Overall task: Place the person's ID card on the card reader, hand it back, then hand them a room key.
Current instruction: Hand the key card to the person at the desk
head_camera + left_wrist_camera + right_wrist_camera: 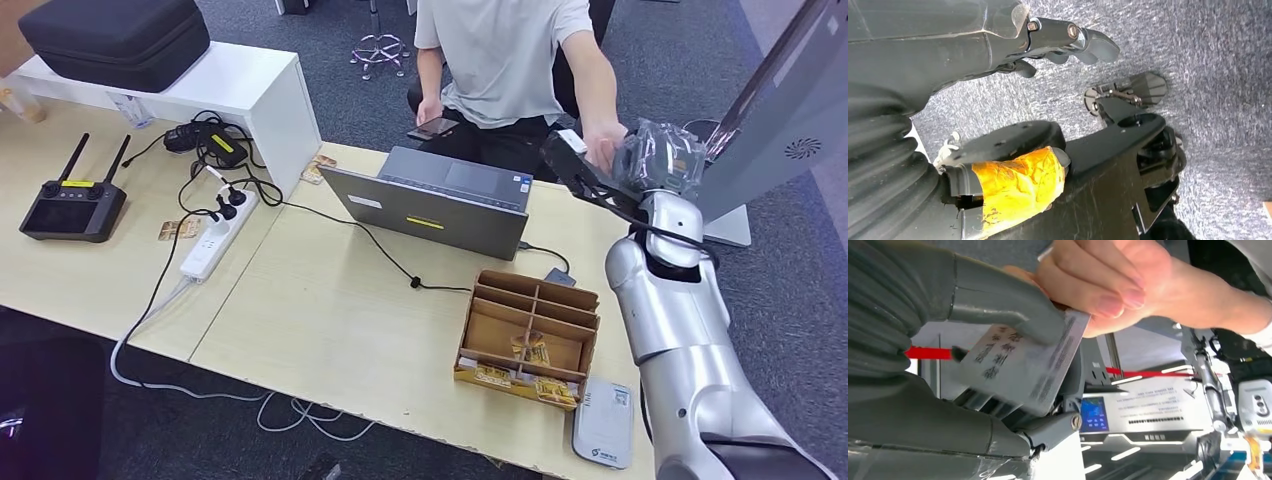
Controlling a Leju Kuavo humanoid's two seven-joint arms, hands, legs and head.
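Note:
My right hand is raised over the table's far right edge, wrapped in clear plastic. Its thumb presses a pale printed ID card against the fingers behind it. The seated person reaches in, and their hand pinches the same card's far edge. The grey-white card reader lies at the near table edge. Beside it, a cardboard divider box holds several yellowish room keys. My left hand hangs over carpet, fingers loosely apart and holding nothing.
A grey laptop sits open mid-table with a cable running to a white power strip. A tilted monitor stands close right of my raised arm. A black controller and a white shelf with a black case are at the left.

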